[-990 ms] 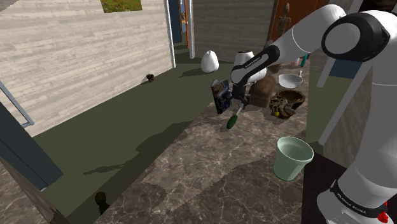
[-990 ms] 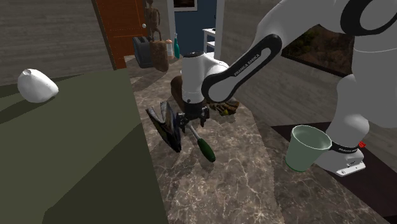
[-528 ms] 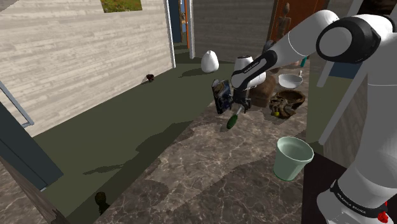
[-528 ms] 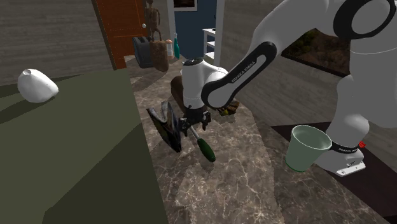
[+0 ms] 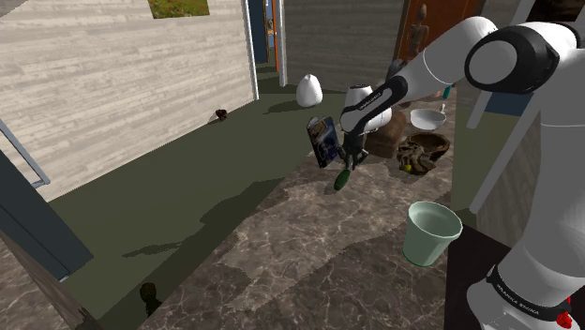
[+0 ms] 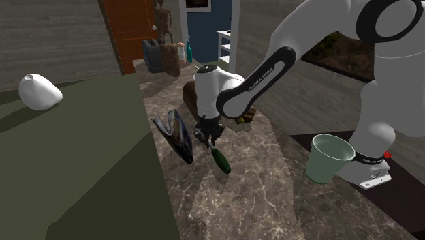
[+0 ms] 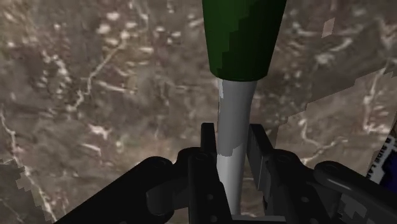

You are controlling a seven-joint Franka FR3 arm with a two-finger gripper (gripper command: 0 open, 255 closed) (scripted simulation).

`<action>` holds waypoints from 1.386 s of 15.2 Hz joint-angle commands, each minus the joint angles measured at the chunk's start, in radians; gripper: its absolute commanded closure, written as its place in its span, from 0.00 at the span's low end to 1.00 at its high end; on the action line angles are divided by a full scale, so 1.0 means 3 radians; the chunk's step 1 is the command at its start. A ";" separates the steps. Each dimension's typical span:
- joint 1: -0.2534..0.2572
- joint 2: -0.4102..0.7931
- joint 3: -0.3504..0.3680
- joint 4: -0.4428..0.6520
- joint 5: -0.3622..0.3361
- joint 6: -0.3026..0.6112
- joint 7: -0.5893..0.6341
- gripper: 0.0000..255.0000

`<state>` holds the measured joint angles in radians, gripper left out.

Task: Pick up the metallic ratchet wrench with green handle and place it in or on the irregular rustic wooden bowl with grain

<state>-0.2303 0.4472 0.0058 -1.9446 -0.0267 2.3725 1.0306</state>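
dark blue book (image 6: 174,133) has tipped away; gripper (image 6: 207,139) clamps ratchet wrench (image 7: 236,121) shank, green handle down over marble counter (image 6: 245,198).

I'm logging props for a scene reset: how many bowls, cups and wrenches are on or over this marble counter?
Bowls: 2 (wooden bowl, white bowl)
Cups: 1 (pale green cup)
Wrenches: 1 (green-handled ratchet wrench, clasped between the jaws of the gripper)
Total: 4
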 commanded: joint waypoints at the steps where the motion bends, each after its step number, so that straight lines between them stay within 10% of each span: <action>1: -0.0001 0.0006 0.0001 -0.0005 0.0000 -0.0005 -0.0003 1.00; 21: 0.0004 -0.0458 0.0010 0.0186 0.0015 -0.0660 -0.0010 1.00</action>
<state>-0.2304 0.3186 0.0082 -1.8927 -0.0222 2.1870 1.0260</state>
